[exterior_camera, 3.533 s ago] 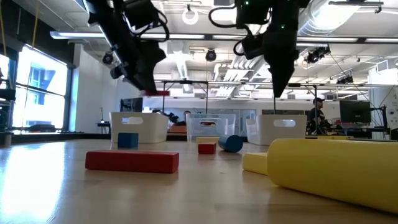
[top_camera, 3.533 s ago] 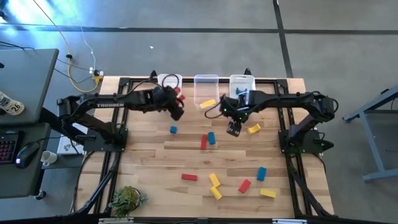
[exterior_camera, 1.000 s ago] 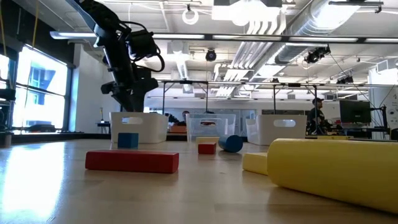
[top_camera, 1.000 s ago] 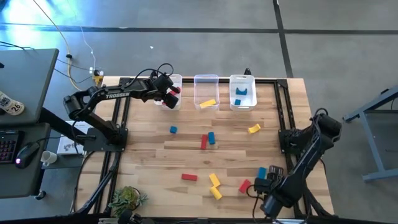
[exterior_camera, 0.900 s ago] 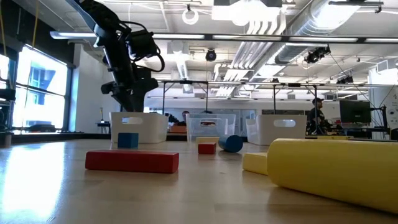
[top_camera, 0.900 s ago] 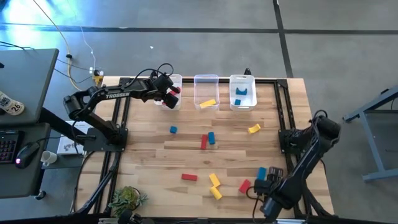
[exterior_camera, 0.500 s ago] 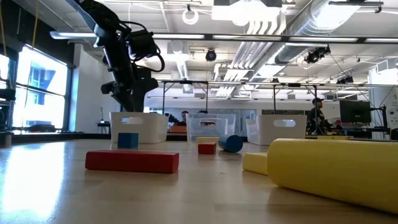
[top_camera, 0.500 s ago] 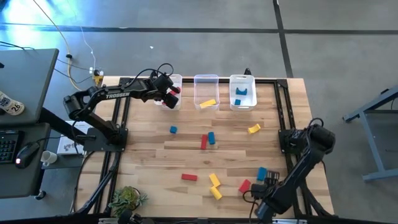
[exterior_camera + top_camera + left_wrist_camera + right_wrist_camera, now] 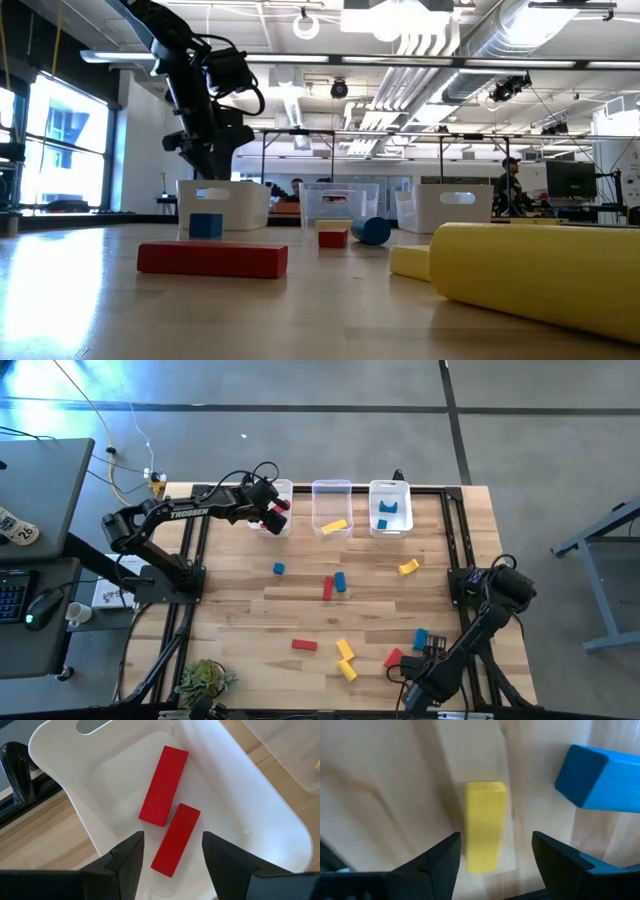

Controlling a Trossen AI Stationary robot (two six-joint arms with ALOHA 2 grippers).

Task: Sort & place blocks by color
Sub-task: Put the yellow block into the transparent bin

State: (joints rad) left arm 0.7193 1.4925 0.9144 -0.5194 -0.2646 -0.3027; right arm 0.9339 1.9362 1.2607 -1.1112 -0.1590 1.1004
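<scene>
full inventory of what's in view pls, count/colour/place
bins: 3, clear/white, row at table's far edge
binned red blocks: 2, red, left bin
binned yellow block: 1, yellow, middle bin
binned blue blocks: 2, blue, right bin
loose red blocks: 3, red, on table
loose blue blocks: 3, blue, on table
loose yellow blocks: 4, yellow, on table; one between the right fingers
plant: 1, green, near-left corner
left gripper: open, over left bin
right gripper: open, near-right table edge
</scene>
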